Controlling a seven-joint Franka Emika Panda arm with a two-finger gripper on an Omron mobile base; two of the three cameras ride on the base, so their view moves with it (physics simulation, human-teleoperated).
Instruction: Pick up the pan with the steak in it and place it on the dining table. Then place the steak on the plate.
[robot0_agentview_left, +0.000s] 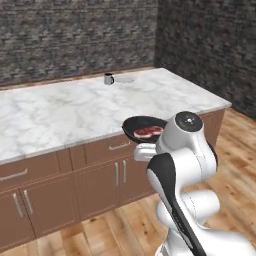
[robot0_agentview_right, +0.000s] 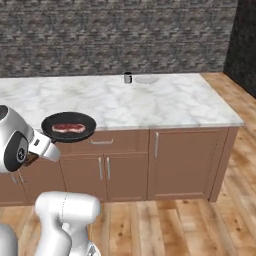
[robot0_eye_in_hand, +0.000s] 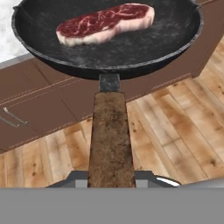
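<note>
Hand: we see it clamped on the end of the wooden handle.
Pan: held level in the air, at the near edge of the bench, not set down.
Steak: lies flat in the pan.
Axis: we see the handle run straight from the hand towards the bench.
Plate: far across the bench, beside the mug.

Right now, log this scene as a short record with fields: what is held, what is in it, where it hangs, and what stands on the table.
held: pan, carried by its wooden handle
gripper: shut on the handle's end, near the bottom of the hand view
contents: steak lying flat inside the pan
pan position: in the air at the near edge of the dining table, in front of the drawers, not set down
on table, far side: plate with a mug beside it
steak on plate: not yet
</note>
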